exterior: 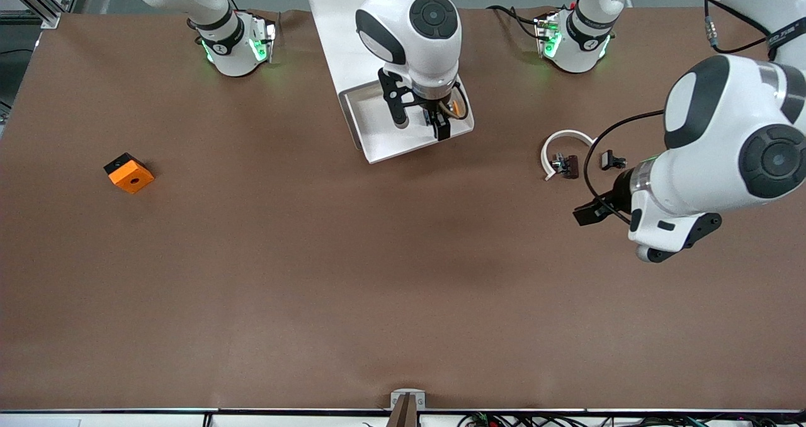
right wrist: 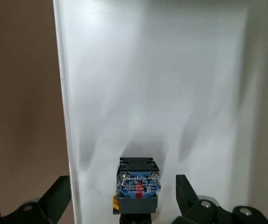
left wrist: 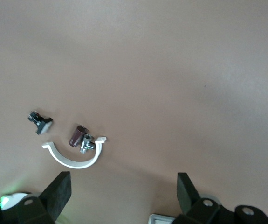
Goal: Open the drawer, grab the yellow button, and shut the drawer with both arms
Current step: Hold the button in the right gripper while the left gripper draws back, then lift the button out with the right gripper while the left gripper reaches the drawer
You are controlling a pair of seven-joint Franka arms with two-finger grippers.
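Top drawer (exterior: 384, 134) pulled out of the white cabinet (exterior: 343, 30), tray floor white. Right end effector (exterior: 441, 125) lowered into the drawer at the end toward the left arm's base, fingers (right wrist: 54, 198) spread apart, nothing gripped. Button (right wrist: 138, 185) lying on the tray floor between those fingers, bluish base showing, a sliver of orange cap under it. Left end effector (exterior: 589, 213) hanging over bare brown tabletop (exterior: 315, 276) near the left arm's end, fingers (left wrist: 59, 189) apart and empty. Near it on the tabletop: white curved clip (exterior: 563, 145), dark small parts (exterior: 567, 164) touching its inner side, black clip piece (exterior: 611, 160) just beside. Orange block (exterior: 129, 172) with black hole well apart, toward the right arm's end.
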